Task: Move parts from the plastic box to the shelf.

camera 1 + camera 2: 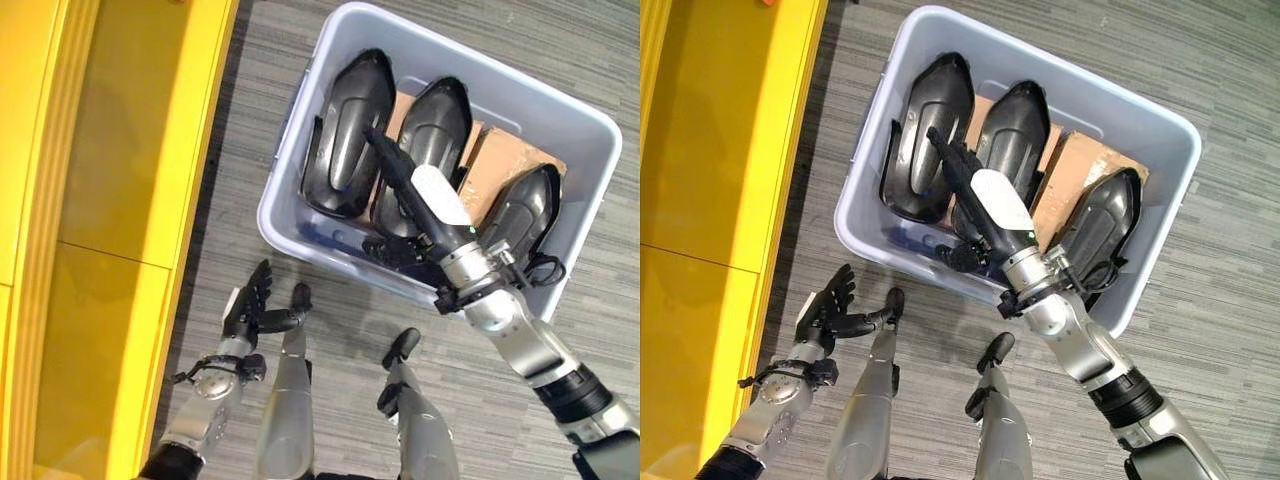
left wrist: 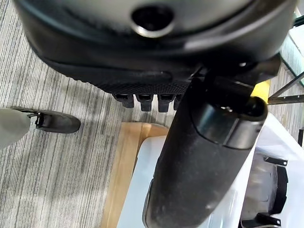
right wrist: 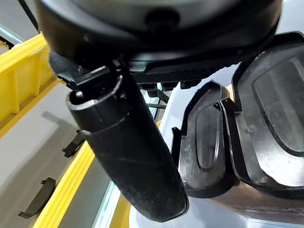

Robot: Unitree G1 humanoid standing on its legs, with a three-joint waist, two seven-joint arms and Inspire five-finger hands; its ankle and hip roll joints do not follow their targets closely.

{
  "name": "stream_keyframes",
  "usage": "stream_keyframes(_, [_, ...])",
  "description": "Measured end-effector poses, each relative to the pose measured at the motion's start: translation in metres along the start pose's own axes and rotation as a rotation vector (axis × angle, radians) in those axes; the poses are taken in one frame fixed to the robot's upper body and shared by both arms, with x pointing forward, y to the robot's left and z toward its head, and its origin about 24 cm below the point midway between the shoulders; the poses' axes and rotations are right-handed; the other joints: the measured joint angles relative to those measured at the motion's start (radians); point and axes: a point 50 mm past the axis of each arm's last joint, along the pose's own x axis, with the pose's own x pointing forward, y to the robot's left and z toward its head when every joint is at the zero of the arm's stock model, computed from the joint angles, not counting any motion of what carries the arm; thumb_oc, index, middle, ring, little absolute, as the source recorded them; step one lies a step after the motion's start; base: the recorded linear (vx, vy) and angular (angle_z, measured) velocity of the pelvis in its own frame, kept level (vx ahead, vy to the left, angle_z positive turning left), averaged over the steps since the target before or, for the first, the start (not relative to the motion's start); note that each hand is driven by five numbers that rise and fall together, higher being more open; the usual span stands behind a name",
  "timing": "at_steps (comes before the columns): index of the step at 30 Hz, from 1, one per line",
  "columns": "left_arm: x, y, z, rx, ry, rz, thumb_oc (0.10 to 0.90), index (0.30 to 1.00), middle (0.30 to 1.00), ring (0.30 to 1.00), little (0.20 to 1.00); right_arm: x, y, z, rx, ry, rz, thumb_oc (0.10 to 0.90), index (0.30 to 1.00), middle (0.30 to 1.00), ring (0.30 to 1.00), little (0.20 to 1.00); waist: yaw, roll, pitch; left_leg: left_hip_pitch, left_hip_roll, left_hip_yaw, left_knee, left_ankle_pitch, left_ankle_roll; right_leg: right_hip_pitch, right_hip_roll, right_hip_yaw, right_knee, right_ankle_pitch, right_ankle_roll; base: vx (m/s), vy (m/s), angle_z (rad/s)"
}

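Black moulded parts lie face up in your grey plastic box (image 1: 590, 140), packed side by side with cardboard (image 1: 497, 158) behind them, probably so each can be lifted out singly. You have three: a left part (image 1: 348, 130), a middle part (image 1: 432, 130) and a right part (image 1: 525, 208). Your right hand (image 1: 415, 185) reaches into the box with fingers straight and relaxed, lying over the gap between the left and middle parts, gripping nothing yet. Your left hand (image 1: 252, 305) hangs loosely spread above the carpet (image 1: 250, 120) beside the box, free to help. Just left of it, the yellow shelf (image 1: 120, 200) waits within easy reach.
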Motion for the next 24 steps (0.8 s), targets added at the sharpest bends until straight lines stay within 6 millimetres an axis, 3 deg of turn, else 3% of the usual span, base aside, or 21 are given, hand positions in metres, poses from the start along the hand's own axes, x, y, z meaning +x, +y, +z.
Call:
stream_keyframes(10, [0.001, -0.002, -0.005, -0.007, 0.011, 0.026, 0.9, 1.0, 1.0, 1.0, 1.0, 0.001, 0.005, -0.01, -0.009, 0.06, -0.017, 0.9, 1.0, 1.0, 1.0, 1.0, -0.001, 0.0, 0.0, 0.0, 0.0, 0.0, 0.0, 0.0, 0.0, 0.0, 0.0, 0.0, 0.0, 0.0, 0.0, 0.0, 0.0, 0.0])
stream_keyframes(16, [0.004, -0.005, -0.003, -0.005, 0.001, 0.027, 0.9, 1.0, 1.0, 1.0, 1.0, 0.0, 0.008, -0.023, -0.143, 0.11, -0.031, 0.9, 1.0, 1.0, 1.0, 1.0, 0.004, 0.0, 0.0, -0.007, 0.0, -0.002, 0.0, 0.0, 0.0, -0.005, 0.0, -0.001, -0.001, 0.0, 0.0, 0.0, 0.0, 0.0])
stream_keyframes(24, [0.005, -0.005, 0.0, -0.005, -0.015, 0.03, 0.9, 1.0, 1.0, 1.0, 1.0, -0.001, 0.01, -0.025, -0.316, 0.1, -0.038, 0.9, 1.0, 1.0, 1.0, 1.0, 0.002, 0.0, 0.0, -0.023, -0.001, -0.001, 0.0, 0.0, 0.0, -0.02, 0.0, -0.002, -0.005, 0.0, 0.0, 0.0, 0.0, 0.0])
